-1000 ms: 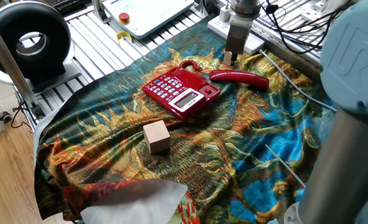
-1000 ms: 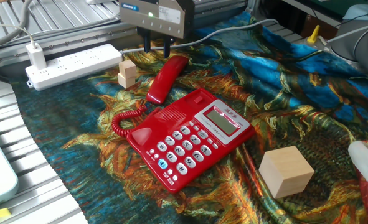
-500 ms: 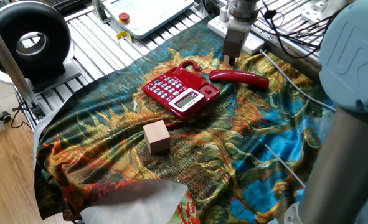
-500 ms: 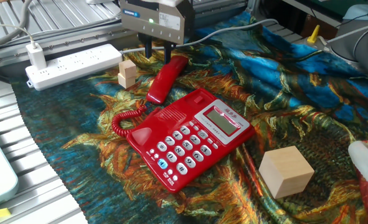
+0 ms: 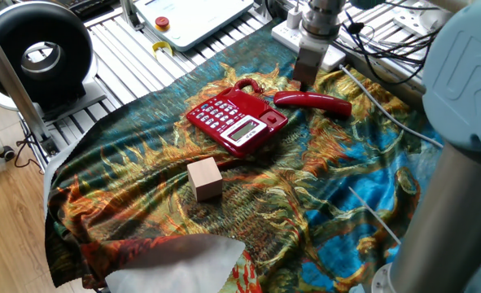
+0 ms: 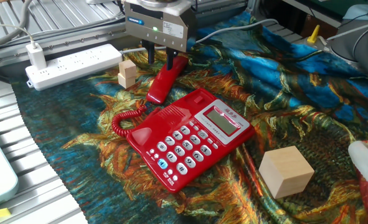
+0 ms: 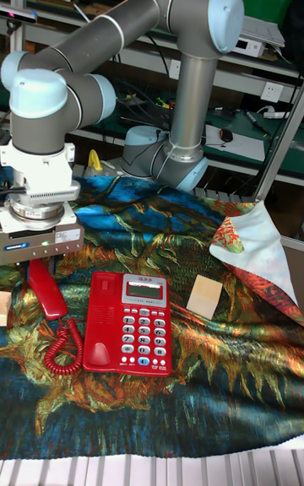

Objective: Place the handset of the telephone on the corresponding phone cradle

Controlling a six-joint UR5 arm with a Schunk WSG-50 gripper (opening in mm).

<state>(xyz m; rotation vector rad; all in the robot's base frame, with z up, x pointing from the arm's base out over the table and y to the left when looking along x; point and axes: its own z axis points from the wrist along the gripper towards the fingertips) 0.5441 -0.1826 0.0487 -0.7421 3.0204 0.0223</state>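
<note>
The handset (image 6: 164,81) lies off the telephone (image 6: 188,137), flat on the patterned cloth (image 6: 283,93) that covers the table, just beyond the phone's far left corner, with its coiled cord (image 6: 126,119) looping back to the base. The phone cradle (image 6: 171,112), the plain red strip along the left edge of the base beside the keypad, is bare, so the placing itself is not yet done.

The gripper (image 6: 160,57) hangs by the middle of the handset. Its two dark fingers (image 6: 150,55) stand a narrow way apart, one on either side of it, and they do not look clamped on it. I judge the task to be at the grasp stage: closing on the handset, lifting it, carrying it across and setting it into the cradle are all left.

The fingertips do not touch the plastic yet, as they are still above the handset. The handset's far tip shows to the right of the fingers. A tan wooden cube (image 6: 286,172) sits near right of the phone, well apart from the work.
</note>
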